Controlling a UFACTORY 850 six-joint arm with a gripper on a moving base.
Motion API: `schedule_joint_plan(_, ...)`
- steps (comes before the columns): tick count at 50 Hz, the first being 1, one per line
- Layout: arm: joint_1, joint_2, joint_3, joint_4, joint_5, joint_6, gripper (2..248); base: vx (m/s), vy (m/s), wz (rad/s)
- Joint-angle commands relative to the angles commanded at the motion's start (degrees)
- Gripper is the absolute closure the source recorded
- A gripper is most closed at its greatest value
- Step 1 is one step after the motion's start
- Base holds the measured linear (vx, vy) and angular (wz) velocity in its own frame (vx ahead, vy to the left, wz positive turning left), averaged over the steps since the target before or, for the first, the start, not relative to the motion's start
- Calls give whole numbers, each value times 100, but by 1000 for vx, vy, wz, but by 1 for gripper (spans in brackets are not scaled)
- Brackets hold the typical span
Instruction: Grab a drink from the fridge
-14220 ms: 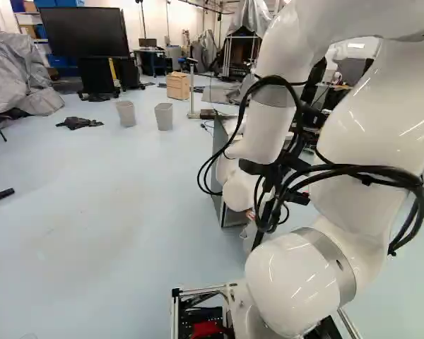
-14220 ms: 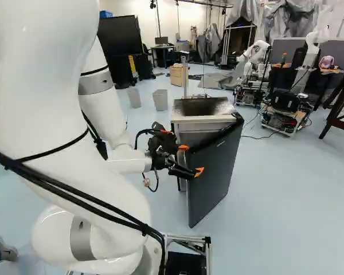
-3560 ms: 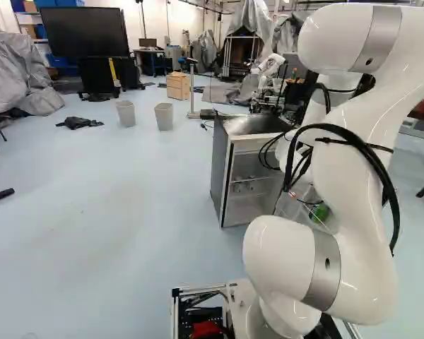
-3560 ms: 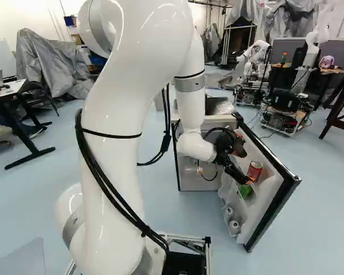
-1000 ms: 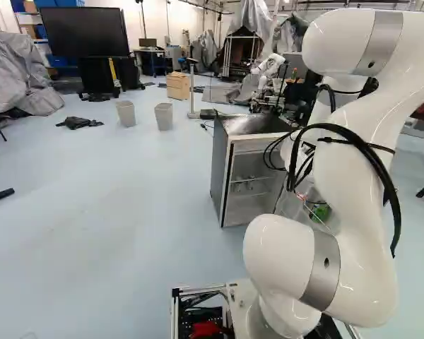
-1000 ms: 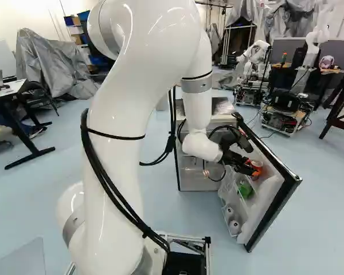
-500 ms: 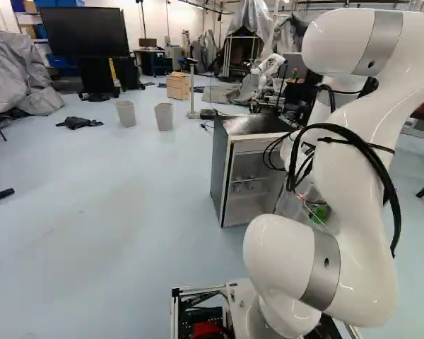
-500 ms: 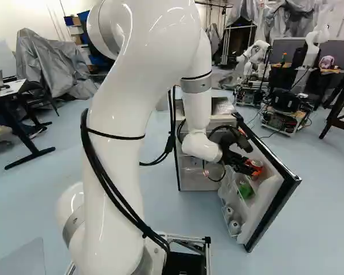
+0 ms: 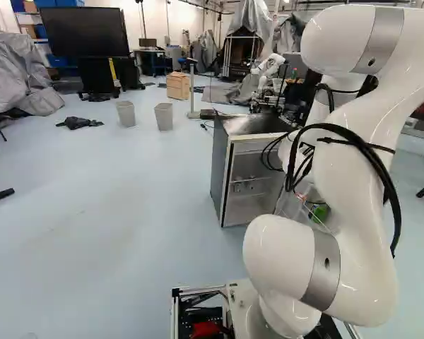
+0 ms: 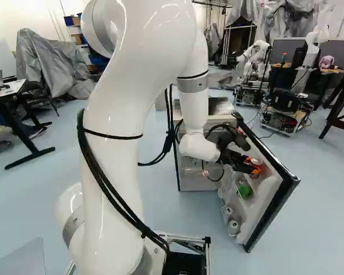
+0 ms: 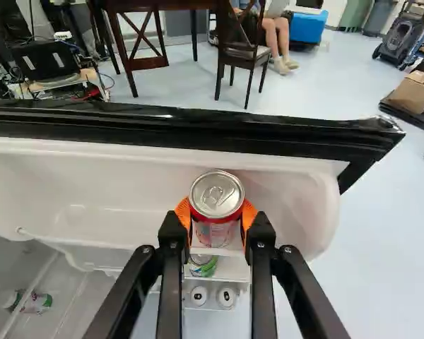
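The room looks like a robotics lab: another white robot arm [image 10: 254,54] stands on a wheeled base among wired equipment [image 10: 285,109]. Grey sheeting [image 10: 51,62] drapes bulky gear, hard to identify beneath it. A large black display [image 9: 83,32], a worktable [image 10: 9,91] and smooth pale-blue flooring [image 9: 113,205] fit that setting.

Three looks at one fridge [image 9: 222,169]: two from back at my base, one close over its open door [image 10: 266,200].
From behind my arm [image 10: 117,143], the left base view and right base view both face ahead and a little down, sharing the fridge's top and open front; the left base view also catches its side wall, while my arm covers much of the door there. My wrist view slants down from close up over the door's inner side, which the right base view shares, and on past its edge.
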Motion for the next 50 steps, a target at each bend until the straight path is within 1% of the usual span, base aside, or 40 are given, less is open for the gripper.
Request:
schedule_joint_plan(24, 121, 166, 243, 0, 237, 0, 160, 0, 0, 0)
schedule_joint_plan(50, 331, 426, 616, -42, 465, 0, 160, 0, 0, 0)
